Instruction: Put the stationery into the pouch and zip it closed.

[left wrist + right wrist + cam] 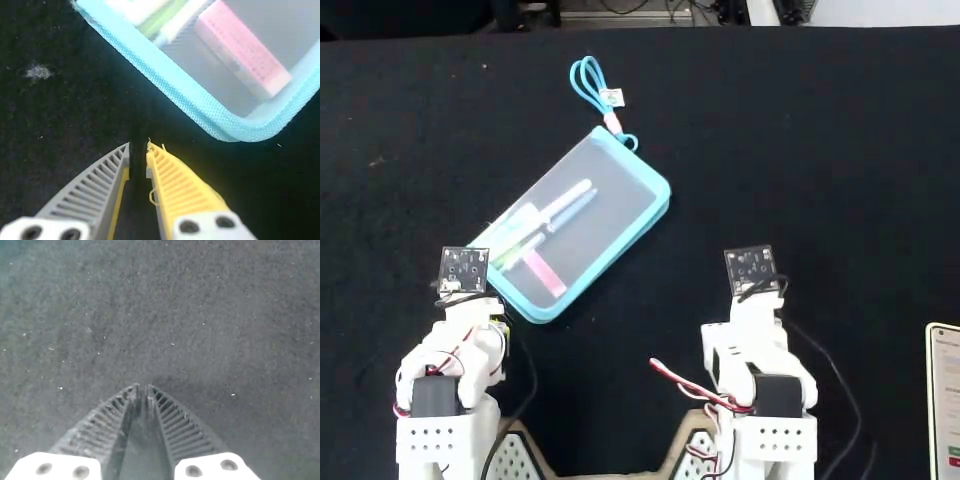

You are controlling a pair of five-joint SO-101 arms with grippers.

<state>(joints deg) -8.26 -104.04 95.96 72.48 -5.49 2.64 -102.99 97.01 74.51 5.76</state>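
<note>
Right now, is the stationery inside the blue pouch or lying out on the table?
Inside. The stationery shows through the clear face of the pouch, within its blue edging.

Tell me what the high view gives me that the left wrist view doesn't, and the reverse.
High view: the whole pouch, its blue loop at the far corner, pens inside, the left arm and right arm. Left wrist view: the left gripper shut, tips just short of the pouch's near corner, not touching. Both: the turquoise edging, the pink item inside, the black table cover.
</note>
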